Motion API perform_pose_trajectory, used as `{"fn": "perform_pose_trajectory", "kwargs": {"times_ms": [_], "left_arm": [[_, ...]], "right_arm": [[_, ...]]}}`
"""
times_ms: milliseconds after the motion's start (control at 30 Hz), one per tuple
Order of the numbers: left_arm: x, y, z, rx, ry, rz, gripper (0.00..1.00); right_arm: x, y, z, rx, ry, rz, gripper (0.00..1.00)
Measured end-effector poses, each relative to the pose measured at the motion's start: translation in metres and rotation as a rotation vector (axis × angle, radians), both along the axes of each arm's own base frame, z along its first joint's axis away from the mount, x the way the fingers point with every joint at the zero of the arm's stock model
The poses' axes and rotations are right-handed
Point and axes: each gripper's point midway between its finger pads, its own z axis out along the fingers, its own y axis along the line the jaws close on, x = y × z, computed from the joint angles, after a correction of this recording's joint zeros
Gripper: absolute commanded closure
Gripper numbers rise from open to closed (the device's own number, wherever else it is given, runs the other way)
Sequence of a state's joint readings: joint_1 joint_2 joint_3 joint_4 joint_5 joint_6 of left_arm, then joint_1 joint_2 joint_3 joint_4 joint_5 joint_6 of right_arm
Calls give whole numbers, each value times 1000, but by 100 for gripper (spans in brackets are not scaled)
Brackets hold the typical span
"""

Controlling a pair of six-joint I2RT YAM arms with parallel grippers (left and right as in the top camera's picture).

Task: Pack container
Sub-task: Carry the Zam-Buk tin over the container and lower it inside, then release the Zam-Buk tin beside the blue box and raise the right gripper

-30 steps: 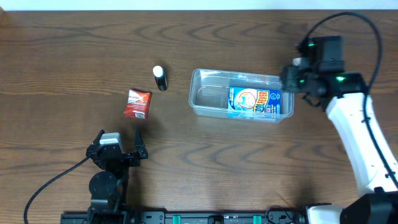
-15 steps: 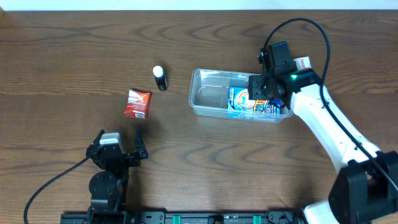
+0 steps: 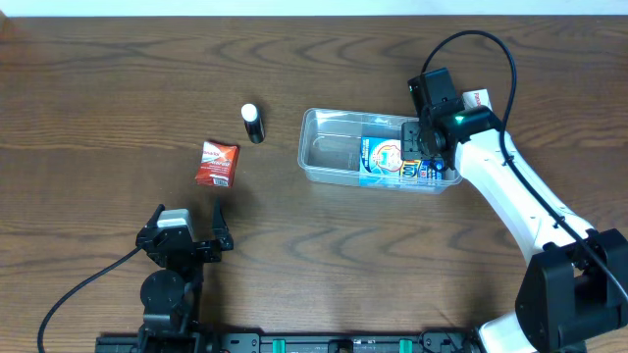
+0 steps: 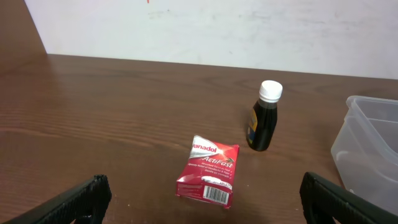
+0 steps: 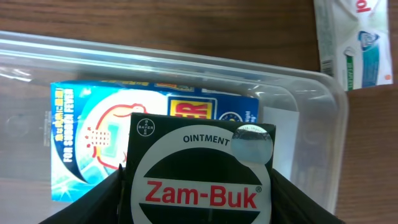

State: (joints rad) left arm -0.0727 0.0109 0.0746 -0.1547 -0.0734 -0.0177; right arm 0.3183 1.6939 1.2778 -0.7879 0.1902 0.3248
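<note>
The clear container [image 3: 329,152] lies at mid-table with a blue box [image 3: 388,162] flat in its right half. My right gripper [image 3: 424,147] hovers over that right end, shut on a black-and-white Zam-Buk ointment box [image 5: 202,168]. In the right wrist view the box fills the space between both fingers, above the blue box [image 5: 87,149] and the container's rim [image 5: 186,59]. My left gripper [image 3: 186,237] rests near the front left, open and holding nothing. A red Panadol packet [image 4: 208,176] and a small dark bottle with a white cap [image 4: 264,118] lie ahead of it.
A white and green packet [image 3: 478,98] lies on the wood just beyond the container's right end, seen also as the white packet [image 5: 354,40] in the right wrist view. The red packet [image 3: 216,164] and bottle [image 3: 253,124] sit left of the container. The container's corner [image 4: 373,149] shows at the left wrist view's right edge.
My right arm has swung left from beyond the container's right end to above its right half, carrying the ointment box. The left arm has not moved.
</note>
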Motion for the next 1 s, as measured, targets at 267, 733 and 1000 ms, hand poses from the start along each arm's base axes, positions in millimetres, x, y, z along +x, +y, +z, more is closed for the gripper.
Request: {"fn": "perform_pose_trajectory", "kwargs": {"times_ms": [267,733,1000], "left_arm": [[0,0,0,0,0,0,2],[0,0,0,0,0,0,2],[0,0,0,0,0,0,2]], "right_arm": [[1,-7,1,-34,-9,-19,45],[5,-30,-3,-48,-11,-78,45],[11,-28,-19,-54,6,-73,43]]}}
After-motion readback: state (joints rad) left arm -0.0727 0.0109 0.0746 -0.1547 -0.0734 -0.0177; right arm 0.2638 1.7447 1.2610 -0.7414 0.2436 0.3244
